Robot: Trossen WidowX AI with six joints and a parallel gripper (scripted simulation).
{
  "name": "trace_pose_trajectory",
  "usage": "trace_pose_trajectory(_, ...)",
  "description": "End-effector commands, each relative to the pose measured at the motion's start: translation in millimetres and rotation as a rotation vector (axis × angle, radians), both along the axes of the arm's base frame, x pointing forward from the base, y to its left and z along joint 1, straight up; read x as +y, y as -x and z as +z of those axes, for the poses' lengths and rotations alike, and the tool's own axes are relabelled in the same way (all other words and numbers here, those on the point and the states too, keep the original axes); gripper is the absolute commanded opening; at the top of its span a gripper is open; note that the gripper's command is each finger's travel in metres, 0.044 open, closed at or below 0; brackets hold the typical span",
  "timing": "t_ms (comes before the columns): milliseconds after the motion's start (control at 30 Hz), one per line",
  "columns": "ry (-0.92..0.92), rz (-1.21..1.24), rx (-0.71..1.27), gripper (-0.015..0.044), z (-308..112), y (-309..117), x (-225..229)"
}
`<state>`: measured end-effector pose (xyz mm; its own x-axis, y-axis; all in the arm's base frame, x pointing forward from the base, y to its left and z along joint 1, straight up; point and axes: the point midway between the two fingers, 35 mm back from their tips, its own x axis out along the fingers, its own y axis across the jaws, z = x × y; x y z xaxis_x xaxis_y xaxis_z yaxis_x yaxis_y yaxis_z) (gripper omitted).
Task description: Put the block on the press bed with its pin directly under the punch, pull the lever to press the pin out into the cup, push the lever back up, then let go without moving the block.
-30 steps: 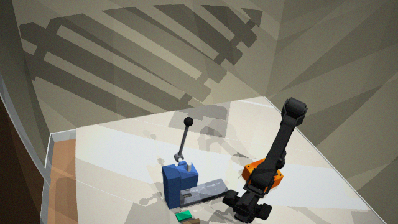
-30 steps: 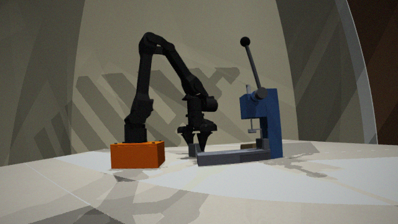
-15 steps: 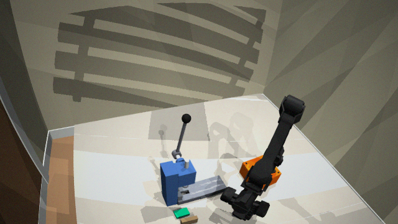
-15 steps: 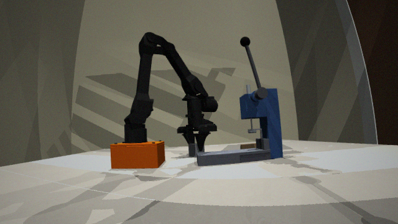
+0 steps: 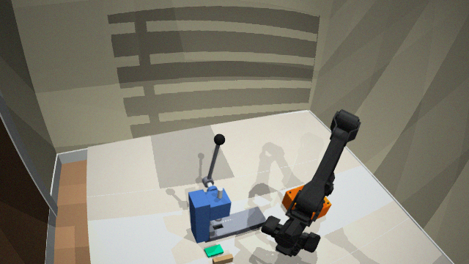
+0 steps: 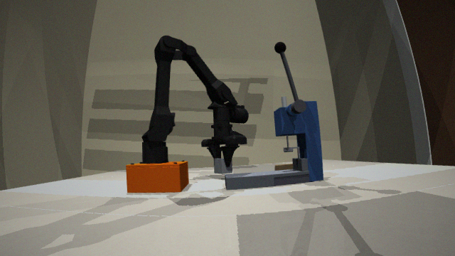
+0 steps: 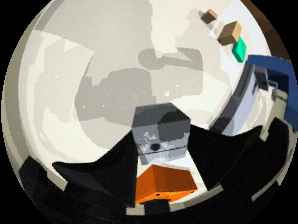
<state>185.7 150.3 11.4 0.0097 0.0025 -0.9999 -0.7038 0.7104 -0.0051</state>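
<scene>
We have the gripper (image 5: 291, 242) (image 6: 222, 163) (image 7: 157, 127) clenched on the grey block (image 6: 223, 166) (image 7: 160, 136), one finger on each side of it. We hold it upright beside the outer end of the press bed (image 5: 242, 221) (image 6: 264, 180) (image 7: 239, 105), well apart from the punch (image 6: 288, 143). We cannot tell whether its underside touches the table (image 5: 121, 205) (image 6: 142, 231) (image 7: 60, 65). In the wrist view we see a dark round spot on the block's face; we cannot make out the pin.

The blue press (image 5: 199, 220) (image 6: 316, 142) (image 7: 277, 70) stands between the table's left and right edges, nearer the left. Its lever (image 5: 214, 161) (image 6: 289, 76) points up, leaning a little, with a black knob (image 5: 219, 139) (image 6: 280, 47) on top. Our orange base (image 5: 289, 198) (image 6: 156, 178) (image 7: 165, 184) sits toward the right edge, on the near side of the far right corner.

Just beside the press, away from the far edge, we see a green piece (image 5: 214, 251) (image 7: 239, 51) and a tan block (image 5: 223, 259) (image 6: 283, 167) (image 7: 230, 32) next to it.
</scene>
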Motion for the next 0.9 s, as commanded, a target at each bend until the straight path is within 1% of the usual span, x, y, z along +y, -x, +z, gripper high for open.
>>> trace_pose_trajectory(0, -0.012, 0.003, -0.012, 0.0, 9.1, -2.5, 2.4)
trace_pose_trajectory(100, -0.039, 0.038, -0.009, 0.0, 7.7, -2.4, 2.0)
trace_pose_trajectory(433, -0.228, 0.281, -0.036, 0.0, 1.7, -2.1, 0.0)
trace_pose_trajectory(867, -0.443, 0.612, -0.199, 0.0, 1.5, -2.4, -2.6)
